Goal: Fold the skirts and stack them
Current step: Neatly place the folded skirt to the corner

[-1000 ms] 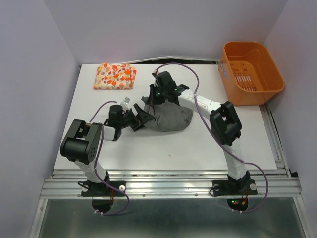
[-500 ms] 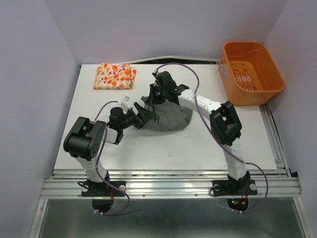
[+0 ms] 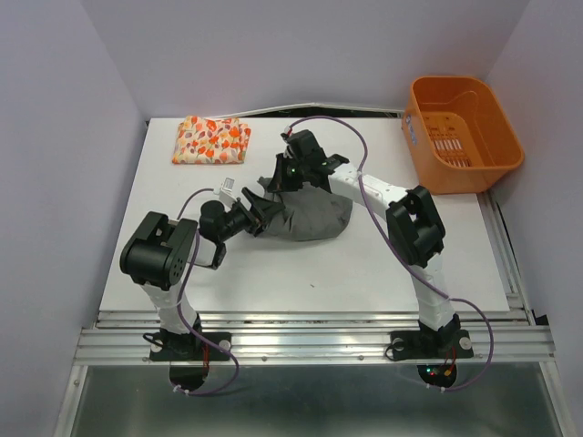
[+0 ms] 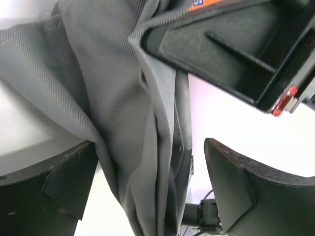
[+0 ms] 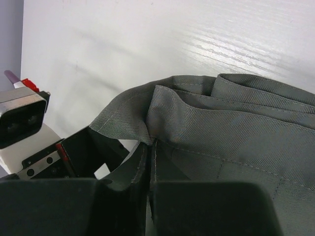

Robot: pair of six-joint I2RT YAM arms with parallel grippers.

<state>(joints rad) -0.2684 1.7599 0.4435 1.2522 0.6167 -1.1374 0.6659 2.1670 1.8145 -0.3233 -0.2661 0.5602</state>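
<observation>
1. the soft, plain dark grey skirt (image 3: 314,218) lies in a loose heap on the middle of the flat white table (image 3: 364,264), its long way running left to right, with its left corner lifted off the surface
2. the right gripper (image 3: 286,178) has that lifted corner: its fingers are pressed tight together on the hem, and the cloth drapes down from there
3. the left gripper (image 3: 261,217) comes in low from the left with its jaws spread as wide as they go and nothing clamped. in its wrist view a hanging fold of the dark grey skirt runs straight down between the two fingers (image 4: 54,182), close to both of them
4. so, as i judge it, the coming move turns on this: the fold is already inside the left jaws, its length crossing the line of closing, and the left arm is the nearer one to that free edge; a squeeze there should catch it
5. the cream cloth skirt (image 3: 211,140) with an orange, red and yellow leafy print sits folded at the far left of the table, well apart from both grippers
6. against a second ago, the left arm has swung in towards the heap and its gripper has crept up to the fold; the right arm and both skirts look unmoved
</observation>
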